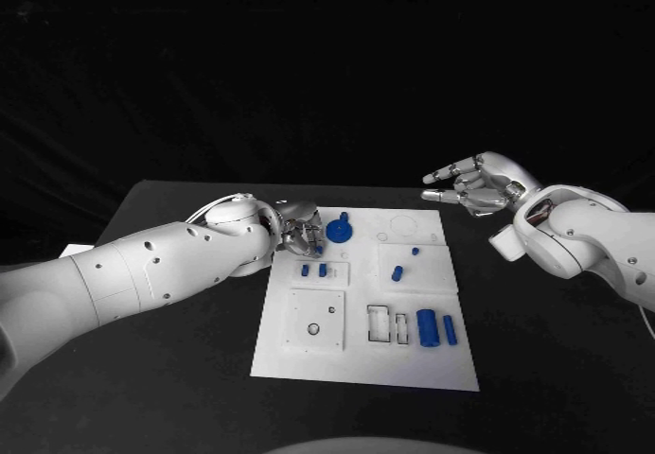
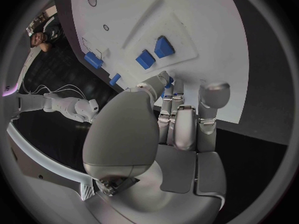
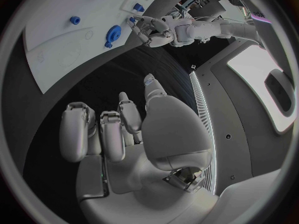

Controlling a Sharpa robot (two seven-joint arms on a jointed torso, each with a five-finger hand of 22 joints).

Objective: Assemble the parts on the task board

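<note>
On the task board several blue parts stand or lie in place: a round keyed part just beside our left hand, two small blocks below it, a peg and two cylinders farther off. We judge the assembly partly done, with empty slots left. Our left hand reaches over the board's far left corner and seems to pinch a small blue part at its fingertips. Our right hand hovers off the board, fingers loosely curled, holding nothing.
</note>
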